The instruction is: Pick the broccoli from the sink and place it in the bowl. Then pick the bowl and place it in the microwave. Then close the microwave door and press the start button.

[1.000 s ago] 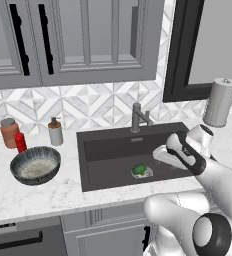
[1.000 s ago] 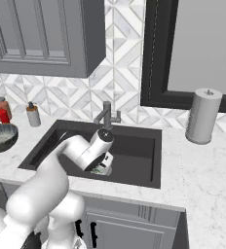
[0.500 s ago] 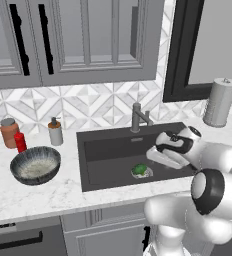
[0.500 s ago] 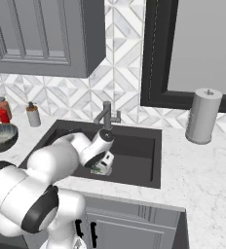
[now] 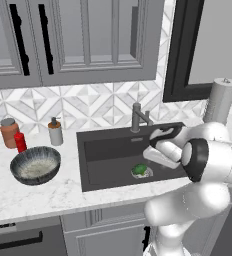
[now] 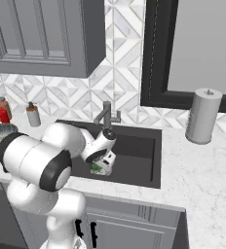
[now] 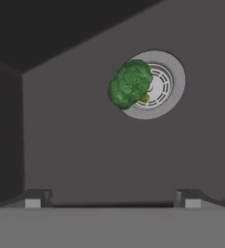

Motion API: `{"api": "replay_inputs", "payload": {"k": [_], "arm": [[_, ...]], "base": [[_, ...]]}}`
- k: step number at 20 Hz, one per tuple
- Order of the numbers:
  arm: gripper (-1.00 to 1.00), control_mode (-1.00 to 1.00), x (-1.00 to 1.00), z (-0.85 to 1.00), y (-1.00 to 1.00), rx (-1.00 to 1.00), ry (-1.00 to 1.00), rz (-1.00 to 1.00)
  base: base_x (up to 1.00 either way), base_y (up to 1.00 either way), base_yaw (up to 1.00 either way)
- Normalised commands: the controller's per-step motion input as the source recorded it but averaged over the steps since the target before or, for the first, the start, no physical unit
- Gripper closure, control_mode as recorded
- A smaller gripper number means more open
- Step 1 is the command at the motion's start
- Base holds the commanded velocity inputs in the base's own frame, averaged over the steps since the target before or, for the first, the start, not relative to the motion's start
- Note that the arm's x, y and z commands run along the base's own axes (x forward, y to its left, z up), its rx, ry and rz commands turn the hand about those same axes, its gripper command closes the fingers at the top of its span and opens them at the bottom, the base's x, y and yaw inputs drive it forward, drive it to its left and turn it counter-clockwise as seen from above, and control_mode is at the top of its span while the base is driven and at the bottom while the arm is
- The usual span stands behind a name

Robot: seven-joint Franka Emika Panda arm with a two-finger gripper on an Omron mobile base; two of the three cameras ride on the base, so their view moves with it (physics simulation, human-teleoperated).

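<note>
One broccoli (image 7: pixel 130 83) in the sink (image 5: pixel 108 150), sitting on the round metal drain (image 7: pixel 165 85), overlapping its rim at 9 o'clock. Hand (image 7: pixel 112 196) is spread wide, nothing between the fingertips (image 7: pixel 33 198), hovering over the basin floor; in hand view broccoli is at 12–1 o'clock of it, well apart. Left base view: hand (image 5: pixel 158 156) just beside broccoli (image 5: pixel 139 171), at its 1 o'clock. Bowl (image 5: pixel 35 164) on the countertop (image 5: pixel 48 192) at 9 o'clock of the sink, with jars (image 5: pixel 9 132) behind it. Faucet (image 5: pixel 137 116) at sink's back edge.
</note>
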Motion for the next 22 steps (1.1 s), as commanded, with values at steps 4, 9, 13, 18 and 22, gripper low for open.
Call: {"api": "replay_inputs", "payload": {"k": [4, 9, 13, 18, 22], "arm": [[-1.00, -1.00, 0.21, -0.18, 0.00, 0.03, 0.02, 0.00], [-1.00, -1.00, 0.24, -0.21, 0.00, 0.02, 0.03, 0.00], [-1.00, -1.00, 0.25, -0.30, 0.00, 0.01, 0.04, 0.00], [-1.00, -1.00, 0.30, -0.34, 0.00, 0.00, 0.01, 0.00], [-1.00, -1.00, 0.31, -0.34, 0.00, 0.00, 0.01, 0.00]], "base": [[0.00, 0.00, 0.00], [0.00, 0.00, 0.00], [0.00, 0.00, 0.00], [0.00, 0.00, 0.00], [0.00, 0.00, 0.00]]}}
